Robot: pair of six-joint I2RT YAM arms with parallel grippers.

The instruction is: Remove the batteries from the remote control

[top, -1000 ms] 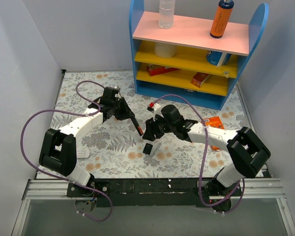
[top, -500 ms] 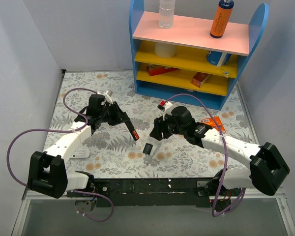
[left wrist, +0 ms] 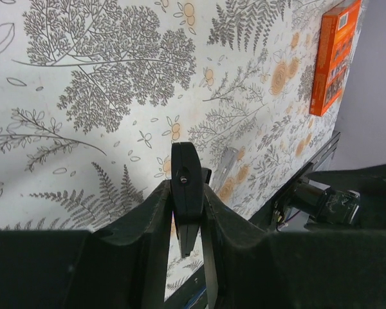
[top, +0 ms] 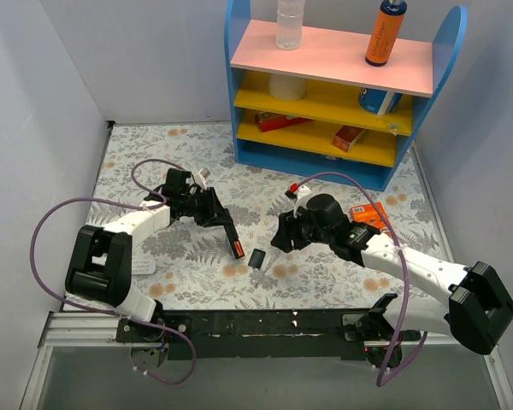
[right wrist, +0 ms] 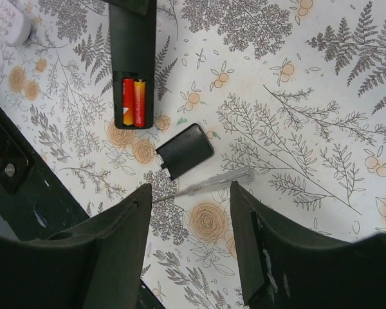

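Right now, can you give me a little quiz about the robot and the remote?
1. True or false: the batteries are inside the remote control.
2. Pick one. Where is the back cover?
A. clipped on the remote control
B. lying on the table
C. hidden under the remote control
3. Fill in: the remote control is held by the ___ fingers.

Key: 1 true. 2 B. 3 left; the left fingers pinch it.
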